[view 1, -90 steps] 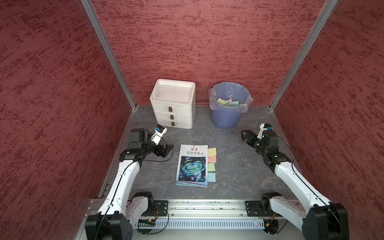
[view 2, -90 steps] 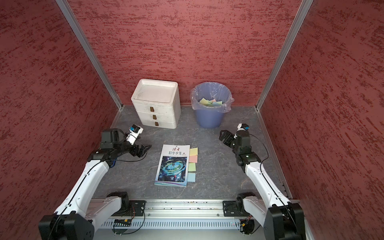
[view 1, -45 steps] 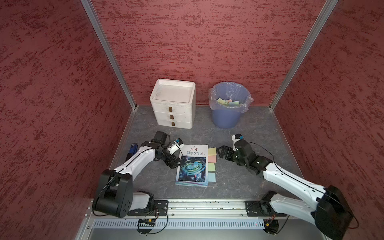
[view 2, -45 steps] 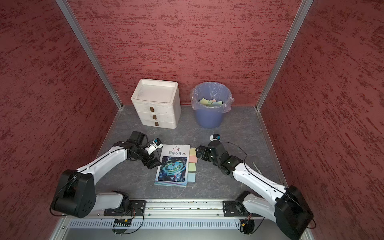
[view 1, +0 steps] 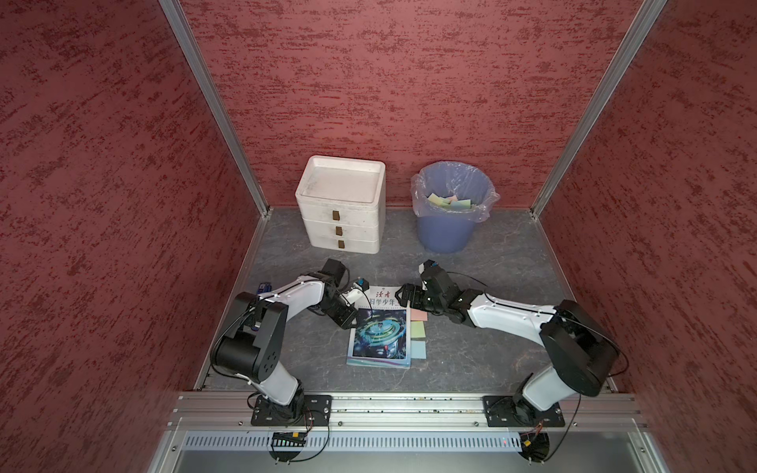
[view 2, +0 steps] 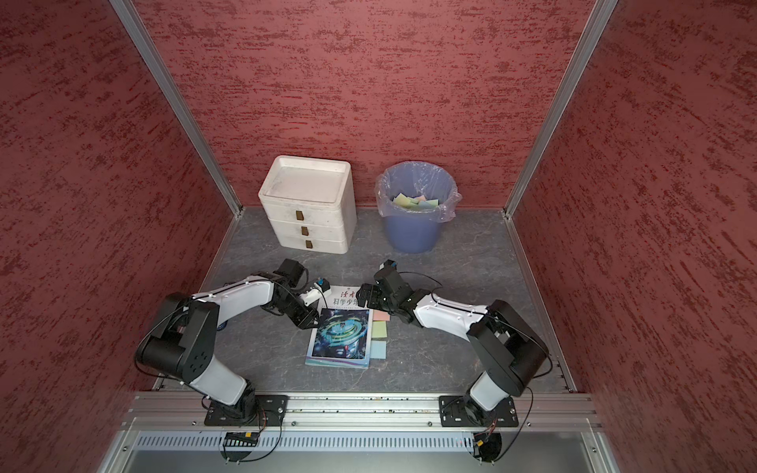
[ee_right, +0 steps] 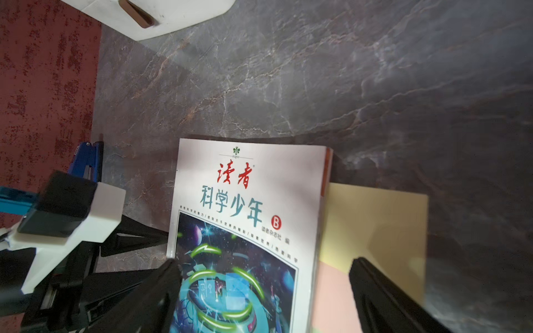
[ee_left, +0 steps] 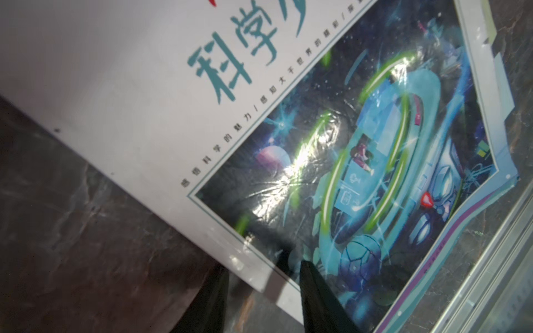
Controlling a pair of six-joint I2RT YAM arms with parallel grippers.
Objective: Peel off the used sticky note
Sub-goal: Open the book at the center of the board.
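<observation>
Top views: you have one magazine (view 1: 381, 331) flat on the desk (view 1: 471, 360). A pink note (view 1: 418, 314), green note (view 1: 418, 329) and blue note (view 1: 418, 349) stick out along its edge on the right arm's side.
Left wrist: left jaws part open, tips straddling the magazine's border, gripping nothing.
Right wrist: right jaws spread wide and empty, one tip over the cover, the other over the yellow sticky note (ee_right: 375, 225), which lies beside the pink note.
</observation>
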